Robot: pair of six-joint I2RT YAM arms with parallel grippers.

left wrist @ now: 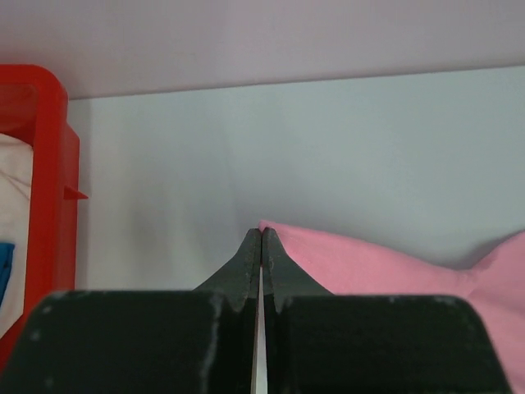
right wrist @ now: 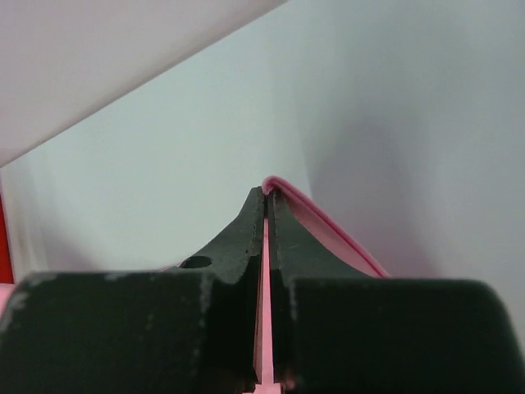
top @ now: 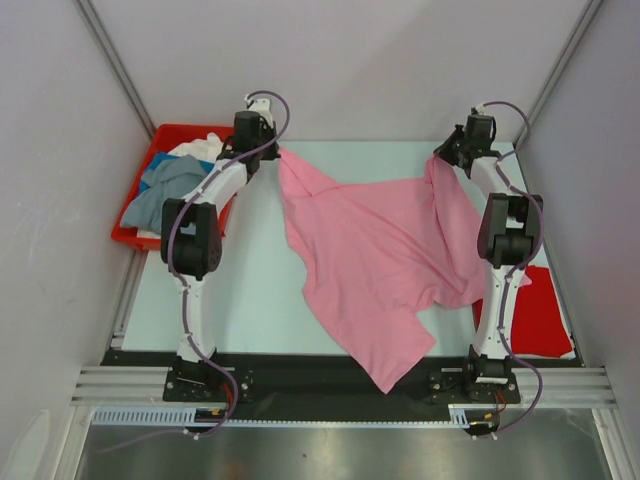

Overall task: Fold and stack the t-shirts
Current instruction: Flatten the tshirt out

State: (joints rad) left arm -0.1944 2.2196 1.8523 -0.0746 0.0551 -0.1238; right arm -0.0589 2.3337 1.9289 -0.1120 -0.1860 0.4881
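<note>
A light pink t-shirt (top: 370,260) hangs stretched between my two grippers over the pale table, its lower part draping to the front edge. My left gripper (top: 276,150) is shut on its far left corner; in the left wrist view the pink cloth (left wrist: 369,263) runs off to the right from the pinched fingertips (left wrist: 261,234). My right gripper (top: 440,160) is shut on the far right corner, and pink fabric (right wrist: 328,230) shows between and beside its fingers (right wrist: 267,197). A red t-shirt (top: 540,310) lies flat at the right, partly behind the right arm.
A red plastic bin (top: 167,136) at the far left holds white, blue and grey-blue shirts (top: 165,190); its rim (left wrist: 57,164) shows in the left wrist view. Grey enclosure walls stand on three sides. A black strip and metal rail run along the front edge.
</note>
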